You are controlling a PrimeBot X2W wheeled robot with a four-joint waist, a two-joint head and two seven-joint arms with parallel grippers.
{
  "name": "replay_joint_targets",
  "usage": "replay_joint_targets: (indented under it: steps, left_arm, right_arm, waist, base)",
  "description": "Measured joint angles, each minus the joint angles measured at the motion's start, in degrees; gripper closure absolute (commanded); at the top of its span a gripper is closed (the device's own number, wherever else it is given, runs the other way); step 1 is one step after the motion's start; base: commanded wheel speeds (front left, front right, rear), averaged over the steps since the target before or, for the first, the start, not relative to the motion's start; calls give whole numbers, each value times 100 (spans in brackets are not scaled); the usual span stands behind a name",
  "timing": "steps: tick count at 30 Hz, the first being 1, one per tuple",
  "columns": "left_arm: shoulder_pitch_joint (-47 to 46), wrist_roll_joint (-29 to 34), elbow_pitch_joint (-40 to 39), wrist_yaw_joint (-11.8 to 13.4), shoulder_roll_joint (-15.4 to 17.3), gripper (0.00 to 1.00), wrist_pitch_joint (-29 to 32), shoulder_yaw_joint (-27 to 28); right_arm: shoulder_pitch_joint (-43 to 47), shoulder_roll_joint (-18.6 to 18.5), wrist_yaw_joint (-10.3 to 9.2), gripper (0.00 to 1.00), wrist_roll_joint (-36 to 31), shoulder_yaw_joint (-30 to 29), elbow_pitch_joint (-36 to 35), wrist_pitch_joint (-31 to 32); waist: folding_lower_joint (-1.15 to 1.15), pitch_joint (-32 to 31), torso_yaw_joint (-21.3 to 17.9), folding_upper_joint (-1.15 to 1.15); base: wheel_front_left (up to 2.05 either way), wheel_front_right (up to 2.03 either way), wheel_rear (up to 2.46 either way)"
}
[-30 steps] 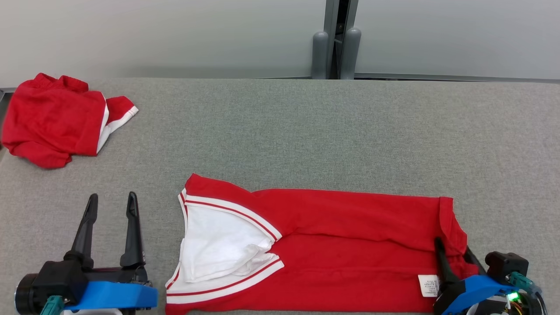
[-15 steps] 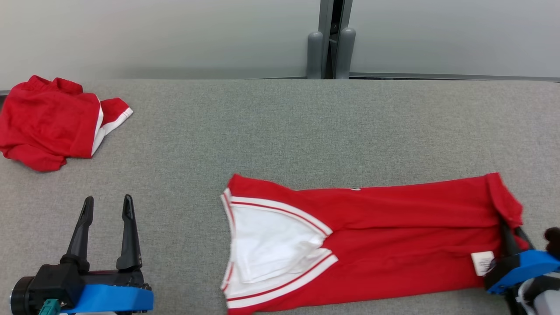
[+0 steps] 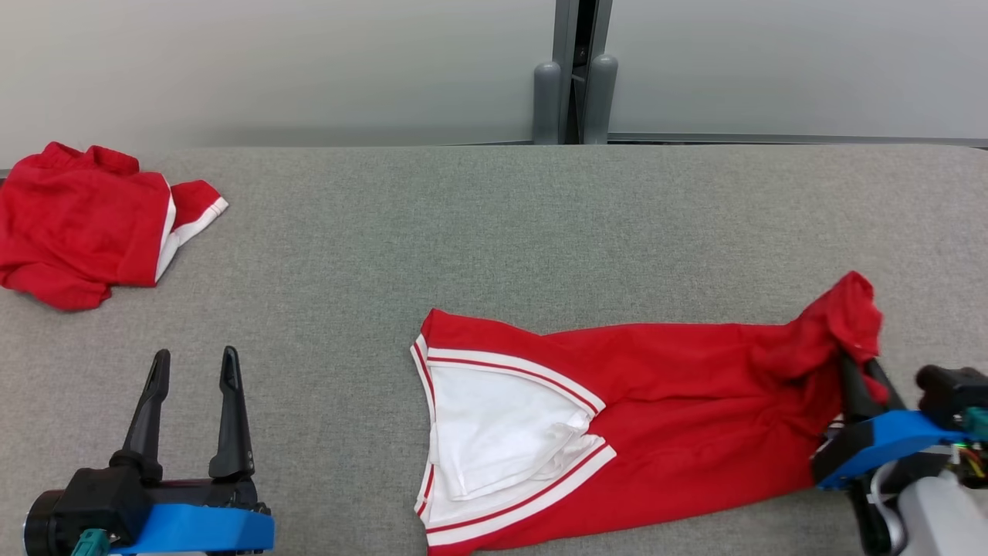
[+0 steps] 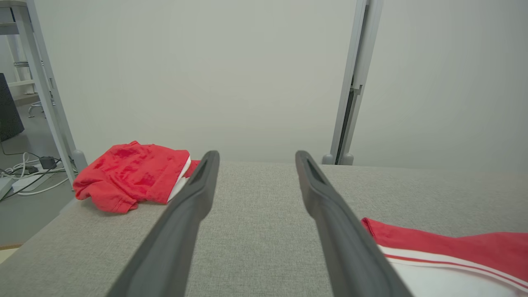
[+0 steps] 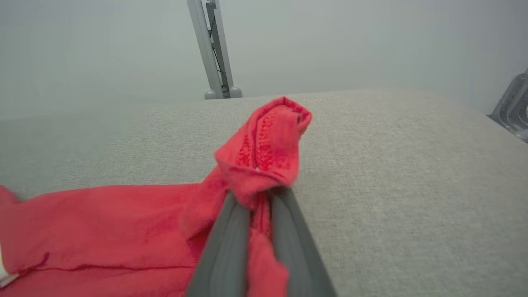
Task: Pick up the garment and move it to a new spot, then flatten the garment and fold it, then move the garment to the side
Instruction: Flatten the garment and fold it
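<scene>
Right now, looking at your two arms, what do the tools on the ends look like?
The left tool and the right tool each have two long, slim, dark fingers tapering to tips, on a black body with a bright blue bracket and a small teal connector. Behind the right one, thin coloured wires lead to a pale grey forearm.

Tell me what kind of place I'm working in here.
Probably a lab or test bay: a grey fabric-covered table, plain partition panels joined by a metal post, loose cables on the floor.
</scene>
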Motion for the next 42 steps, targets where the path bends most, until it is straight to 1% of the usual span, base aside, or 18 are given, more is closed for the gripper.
replay_joint_targets:
  steps: [8, 13, 17, 22, 27, 31, 34, 41, 42]
  left_arm:
    - [33, -5, -1, 0, -1, 0, 0, -25]
    - [34, -1, 0, -1, -1, 0, 0, -33]
    - [33, 1, 4, -5, -1, 0, 1, -56]
    - [-1, -5, 14, -5, -2, 0, 0, -108]
    - [-64, -44, 25, 0, -2, 0, 0, -194]
    - [-129, -65, 37, 1, -2, 0, 0, -243]
    - [-158, -104, 54, 8, -3, 0, 0, -272]
    - [-249, -166, 81, 54, -3, 0, 0, -408]
    - [-252, -185, 86, 58, -3, 0, 1, -415]
  right_arm:
    - [335, 455, 0, 100, 18, 727, -840, 112]
    - [444, 710, 0, 100, 36, 1354, -1263, 225]
    - [447, 899, 0, 100, 69, 1900, -1450, 318]
    - [297, 1080, 0, 100, 142, 2496, -1433, 337]
    - [-20, 1217, 0, 100, 180, 2966, -1200, 318]
    - [-292, 1268, 0, 100, 274, 3231, -988, 249]
    - [-452, 1273, 0, 100, 502, 3452, -903, 198]
    - [-766, 1278, 0, 100, 755, 3777, -489, 102]
    - [-791, 1280, 0, 93, 803, 3813, -420, 99]
  waist:
    - [0, -46, 21, 0]
    - [0, -48, 63, 0]
    - [0, -16, 104, 0]
    - [0, 42, 191, 0]
    - [0, 108, 301, 0]
    - [0, 168, 399, 0]
    - [0, 208, 474, 0]
    - [0, 303, 607, 0]
    - [0, 312, 621, 0]
  base:
    - [0, 0, 0]
    - [0, 0, 0]
    - [0, 0, 0]
    - [0, 0, 0]
    - [0, 0, 0]
    - [0, 0, 0]
    - [0, 0, 0]
    - [0, 0, 0]
    - [0, 0, 0]
